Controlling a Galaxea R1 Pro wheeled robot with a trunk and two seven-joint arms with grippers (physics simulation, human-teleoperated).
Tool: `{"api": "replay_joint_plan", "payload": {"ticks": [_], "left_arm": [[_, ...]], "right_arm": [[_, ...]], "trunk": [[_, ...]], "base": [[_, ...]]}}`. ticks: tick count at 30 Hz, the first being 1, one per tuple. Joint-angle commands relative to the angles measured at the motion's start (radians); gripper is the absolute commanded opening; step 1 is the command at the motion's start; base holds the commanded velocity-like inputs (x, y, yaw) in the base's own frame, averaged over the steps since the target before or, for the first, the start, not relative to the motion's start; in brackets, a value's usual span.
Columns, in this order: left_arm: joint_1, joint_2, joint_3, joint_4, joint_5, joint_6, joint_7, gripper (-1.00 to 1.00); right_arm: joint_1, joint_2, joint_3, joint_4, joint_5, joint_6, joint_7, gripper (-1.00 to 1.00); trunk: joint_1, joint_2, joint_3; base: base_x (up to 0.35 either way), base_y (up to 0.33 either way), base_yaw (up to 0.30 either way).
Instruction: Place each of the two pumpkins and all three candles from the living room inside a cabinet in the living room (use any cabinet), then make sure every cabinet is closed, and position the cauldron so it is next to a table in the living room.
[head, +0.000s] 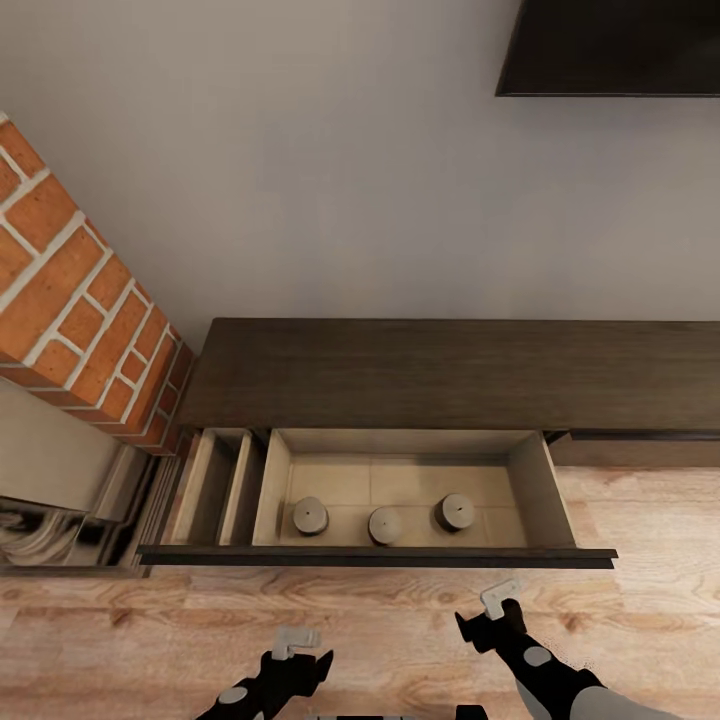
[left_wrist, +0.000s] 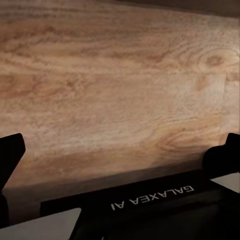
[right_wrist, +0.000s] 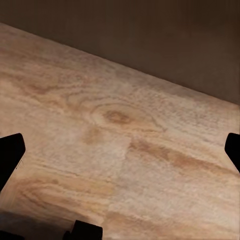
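Note:
The cabinet (head: 450, 375), a long low dark-brown unit, stands against the wall with one wide drawer (head: 380, 556) pulled out. Three stubby beige-grey candles stand in a row on the drawer's pale floor: one to the left (head: 310, 516), one in the middle (head: 385, 524), one to the right (head: 455, 512). My left gripper (head: 300, 662) hovers over the wooden floor in front of the drawer, open and empty. My right gripper (head: 490, 625) is also open and empty, a little nearer the drawer front. In the wrist views the fingertips (left_wrist: 11, 155) (right_wrist: 10, 155) stand far apart over bare floor. Pumpkins and cauldron are out of view.
A brick-and-stone fireplace (head: 80, 320) juts out at the left, right beside the open drawer. A dark screen (head: 610, 45) hangs on the wall above the cabinet. A narrower side compartment (head: 215, 485) lies left of the candles. Wooden floor (head: 640, 520) extends to the right.

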Motion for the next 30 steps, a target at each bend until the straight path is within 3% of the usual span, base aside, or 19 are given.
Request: {"api": "replay_joint_plan", "payload": {"ticks": [1,9,30], "left_arm": [[0.0,0.0,0.0,0.002,0.0,-0.003,0.001,1.0],[-0.001,0.002,0.007,0.007,0.006,-0.08,0.003,1.0],[-0.002,0.004,0.011,-0.004,0.011,-0.087,-0.009,1.0]], "right_arm": [[0.0,0.001,0.0,0.004,-0.001,-0.009,-0.002,1.0],[0.014,0.005,0.0,0.011,-0.004,-0.027,-0.005,1.0],[0.035,0.011,-0.002,0.008,-0.004,-0.048,-0.005,1.0]], "trunk": [[0.0,0.0,0.0],[0.0,0.0,0.0],[0.0,0.0,0.0]], "base": [[0.0,0.0,0.0],[0.0,0.0,0.0],[0.0,0.0,0.0]]}}
